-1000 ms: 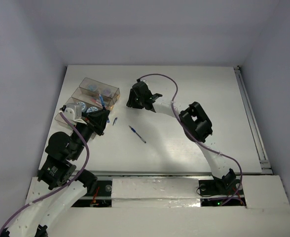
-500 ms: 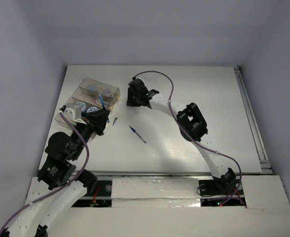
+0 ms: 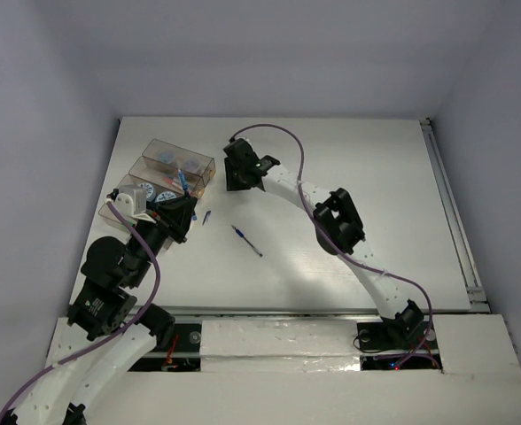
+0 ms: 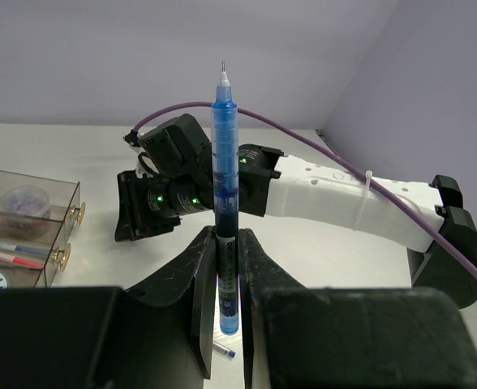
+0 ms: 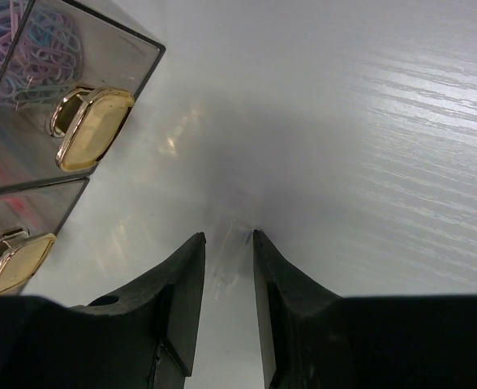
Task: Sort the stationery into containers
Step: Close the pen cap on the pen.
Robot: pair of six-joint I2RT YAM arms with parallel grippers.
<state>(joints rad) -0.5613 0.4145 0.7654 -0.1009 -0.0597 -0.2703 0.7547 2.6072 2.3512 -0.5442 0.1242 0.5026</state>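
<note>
White tabletop [image 3: 358,177], pale lilac walls behind and to both sides; both arms reaching toward far-left corner

Item 1: containers [image 3: 209,162]. Joined clear smoky-brown compartments at far left of table, gold knobs [image 5: 92,126] on the ends facing the right gripper (pastel paper clips [image 5: 11,32] visible in one, right wrist view)

Item 2: blue pen [image 4: 225,162]. Clamped in left gripper [image 4: 226,237], pads closed on lower barrel, most of length standing clear beyond fingertips. Long axis in line with fingers; fine tip pointing away from wrist, toward containers in overhead view, close by their near side

Item 3: second blue pen [image 3: 246,240]. Loose on table near middle, well apart from both grippers; long axis diagonal, far-left to near-right; tip end too small to tell

Item 4: right gripper [image 5: 228,237]. Fingertips down at tabletop near containers, jaws apart by a narrow gap, straddling faint pale sliver [image 5: 230,259]; contact with it not possible to tell

Hazards, as judged:
- pivoting or slipping of held pen, owing to grip low on barrel and long unsupported length
- tip catching a compartment wall if lowered crosswise; long axis to be aligned with compartment length first
- grippers close together beside containers; knock on held pen or compartments from any careless sweep
- sliver barely visible; fingertips scraping table or closing on nothing
</note>
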